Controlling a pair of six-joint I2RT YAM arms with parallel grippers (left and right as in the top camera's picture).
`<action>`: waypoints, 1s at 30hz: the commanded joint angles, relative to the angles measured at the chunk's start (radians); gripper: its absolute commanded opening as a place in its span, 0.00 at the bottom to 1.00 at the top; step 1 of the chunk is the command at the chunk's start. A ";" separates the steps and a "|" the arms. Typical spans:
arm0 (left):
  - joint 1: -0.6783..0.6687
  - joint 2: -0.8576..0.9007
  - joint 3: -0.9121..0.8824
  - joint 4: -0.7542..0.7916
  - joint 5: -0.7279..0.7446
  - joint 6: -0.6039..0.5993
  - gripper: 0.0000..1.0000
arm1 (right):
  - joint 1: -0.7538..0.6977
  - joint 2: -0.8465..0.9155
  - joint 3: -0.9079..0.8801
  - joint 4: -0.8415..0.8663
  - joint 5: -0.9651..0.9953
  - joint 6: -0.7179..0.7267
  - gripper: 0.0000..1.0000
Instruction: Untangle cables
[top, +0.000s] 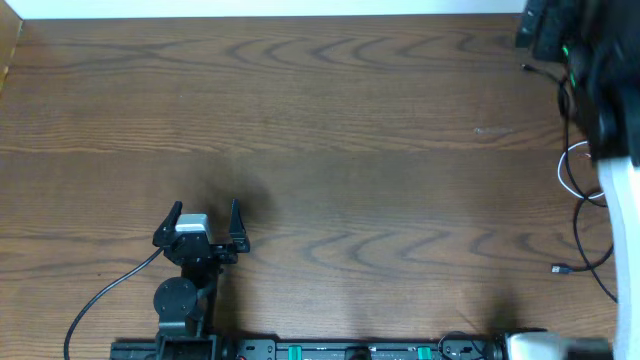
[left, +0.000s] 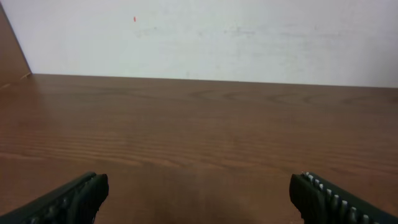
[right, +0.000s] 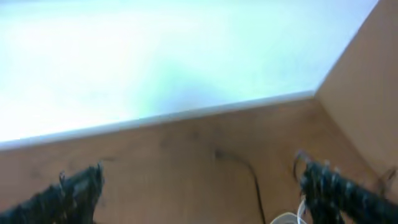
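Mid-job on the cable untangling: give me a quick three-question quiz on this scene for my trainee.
1. True or false: the left claw holds a cable.
2. The white cable and black cable lie at which side of the table? A left, B middle, C right.
3. Fill in: the right claw has its jaws ___.

Key: 1 false; 2 C; 3 open.
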 joint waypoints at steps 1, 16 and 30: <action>0.000 -0.006 -0.010 -0.048 -0.010 -0.005 0.98 | -0.008 -0.188 -0.249 0.101 0.018 0.000 0.99; 0.000 -0.006 -0.010 -0.048 -0.010 -0.005 0.98 | -0.053 -0.749 -1.037 0.481 -0.113 0.062 0.99; 0.000 -0.006 -0.010 -0.048 -0.010 -0.005 0.98 | -0.072 -1.017 -1.282 0.509 -0.172 0.062 0.99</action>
